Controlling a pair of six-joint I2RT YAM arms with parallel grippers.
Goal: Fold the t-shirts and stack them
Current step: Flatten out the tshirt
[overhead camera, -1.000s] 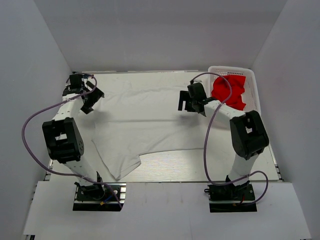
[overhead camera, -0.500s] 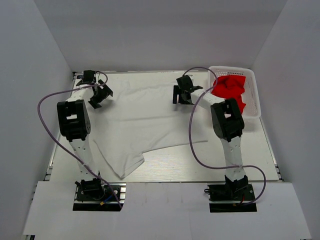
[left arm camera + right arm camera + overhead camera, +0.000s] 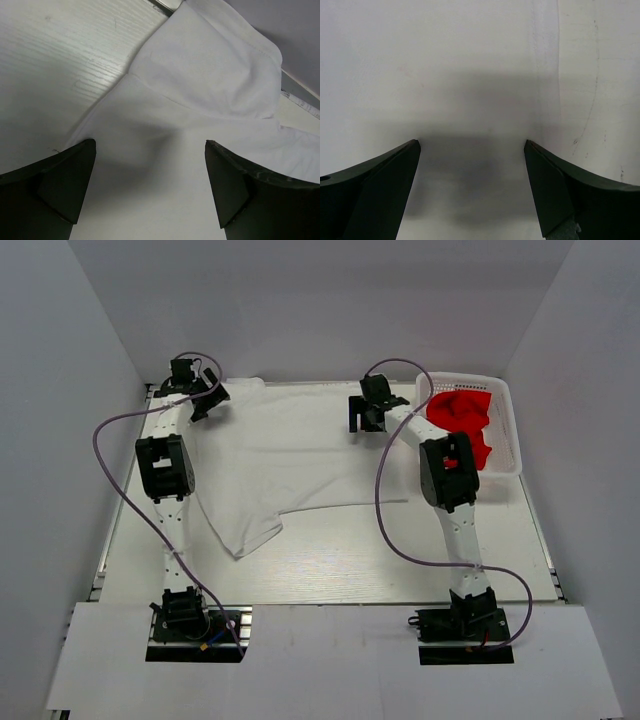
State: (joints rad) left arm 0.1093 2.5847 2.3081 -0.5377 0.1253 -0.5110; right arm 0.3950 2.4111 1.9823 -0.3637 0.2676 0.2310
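Observation:
The large white t-shirt (image 3: 290, 455) lies spread flat over the table's middle and back. The red t-shirt (image 3: 462, 422) lies crumpled in the white basket (image 3: 505, 410) at the back right. My left gripper (image 3: 207, 403) is open and empty at the shirt's far left corner. In the left wrist view its jaws (image 3: 150, 187) hang just above the white cloth (image 3: 210, 75), where a folded corner bulges up. My right gripper (image 3: 363, 418) is open and empty over the shirt's far right part. In the right wrist view (image 3: 472, 185) white cloth (image 3: 445, 60) lies below it.
The basket stands just right of my right gripper. The grey back wall rises right behind both grippers. Bare pale table (image 3: 380, 550) shows in front of the shirt, beside the cloth in the left wrist view (image 3: 45, 55), and in the right wrist view (image 3: 600, 75).
Both arms have stretched out toward the table's back edge. The white shirt's near edge and its lower left tip have shifted toward the back. The red shirt has not moved.

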